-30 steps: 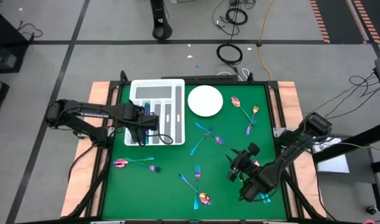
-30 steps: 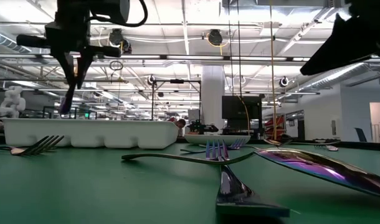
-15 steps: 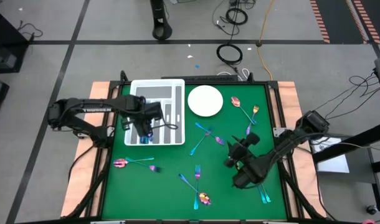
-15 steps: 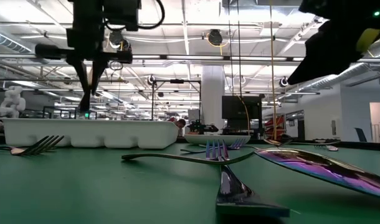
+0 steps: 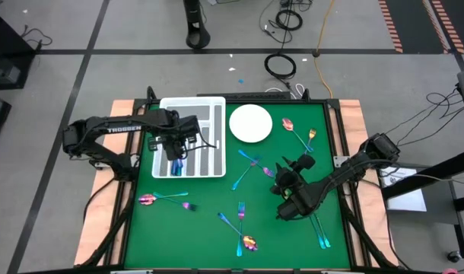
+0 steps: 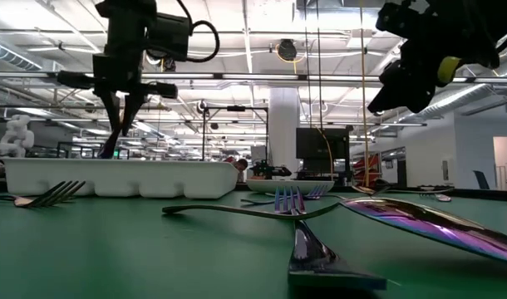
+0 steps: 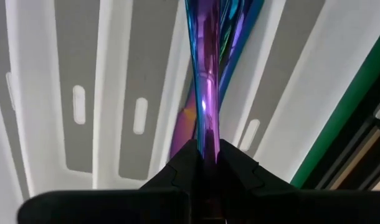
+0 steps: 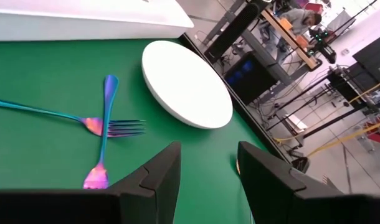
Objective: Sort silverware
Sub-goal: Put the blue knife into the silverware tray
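High view, left gripper (image 5: 176, 154): stood over the near-left part of the divided tray (image 5: 214, 103), fingers pinched narrow on one iridescent piece (image 5: 177, 165) that hung down toward a slot.
High view, right gripper (image 5: 281, 180): hung above the green table (image 5: 201, 243) right of centre, jaws parted, holding nothing.
High view, loose silverware: crossed forks (image 5: 247, 169) near the white plate (image 5: 251, 123); a pair (image 5: 299, 135) at far right; a pair (image 5: 165, 199) at near left; a cluster (image 5: 239, 227) near centre; two pieces side by side at near right.
Low view: the left gripper (image 6: 120, 124) carried the piece just above the tray wall (image 6: 112, 176); a fork (image 6: 278, 206) and a spoon (image 6: 420, 218) lay flat close by.
Left wrist view: fingers (image 7: 184, 171) clamped the held piece (image 7: 205, 93) across its thin edge, over the grey slots (image 7: 78, 112).
Right wrist view: fingers (image 8: 159, 171) part open; two crossed forks (image 8: 103, 127) lay beside the plate (image 8: 187, 84).
Handling, judged: pieces looked light, rigid and slick; they lay flat, with little to pinch.
Hold, judged: mid-handle across the narrow width seemed safest; crossed pairs risked dragging a neighbour.
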You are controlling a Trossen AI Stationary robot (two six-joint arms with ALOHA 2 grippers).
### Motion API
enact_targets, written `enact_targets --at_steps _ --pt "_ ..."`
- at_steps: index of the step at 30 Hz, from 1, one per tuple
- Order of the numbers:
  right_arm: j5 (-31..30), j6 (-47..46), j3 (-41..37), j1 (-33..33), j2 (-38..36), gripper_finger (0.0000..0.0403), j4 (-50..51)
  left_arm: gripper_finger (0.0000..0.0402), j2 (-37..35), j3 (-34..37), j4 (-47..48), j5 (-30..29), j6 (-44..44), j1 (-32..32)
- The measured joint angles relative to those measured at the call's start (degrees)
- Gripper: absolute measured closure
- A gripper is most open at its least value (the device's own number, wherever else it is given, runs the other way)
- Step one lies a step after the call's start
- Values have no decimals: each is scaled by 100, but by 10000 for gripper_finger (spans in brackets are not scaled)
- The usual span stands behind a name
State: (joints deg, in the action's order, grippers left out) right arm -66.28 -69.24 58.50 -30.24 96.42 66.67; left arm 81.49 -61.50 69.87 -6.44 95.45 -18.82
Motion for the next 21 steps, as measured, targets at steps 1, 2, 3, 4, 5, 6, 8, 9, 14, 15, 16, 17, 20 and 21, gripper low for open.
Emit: enact_targets --at_steps 1,2,3,4,5,6,8,9,14,15,16,17,20,21 --pt "0 10 0 27 0 255 0 357 -2 25 -31 22 19 -38" --pt "0 11 0 37 0 255 0 357 -2 76 -65 22 115 -68" --pt "0 12 0 59 0 255 2 357 -2 150 -72 23 238 -106" --pt "0 12 0 61 0 255 2 357 -2 244 -63 24 363 -135" --pt "2 8 0 61 0 255 1 357 -2 342 -47 22 471 -155" --pt "2 5 0 61 0 255 0 357 -2 437 -44 18 560 -170" --pt "3 4 0 56 0 255 0 357 -1 610 -42 -23 650 -182" --pt "7 1 0 53 0 255 0 357 0 673 -47 -61 725 -182" --pt "26 -8 0 55 0 255 -5 357 -2 807 -264 -152 892 -169" --pt "27 -10 0 55 0 255 -11 357 -2 805 -299 -149 903 -156" --pt "29 -13 0 55 0 255 -16 357 0 807 -299 -152 927 -129" --pt "31 -27 0 53 0 255 -17 357 -1 807 -313 -155 998 -92" --pt "33 -36 0 53 0 255 -18 357 11 807 -411 -163 1142 42" --pt "33 -34 0 53 0 255 -20 357 47 807 -411 -144 1124 69"
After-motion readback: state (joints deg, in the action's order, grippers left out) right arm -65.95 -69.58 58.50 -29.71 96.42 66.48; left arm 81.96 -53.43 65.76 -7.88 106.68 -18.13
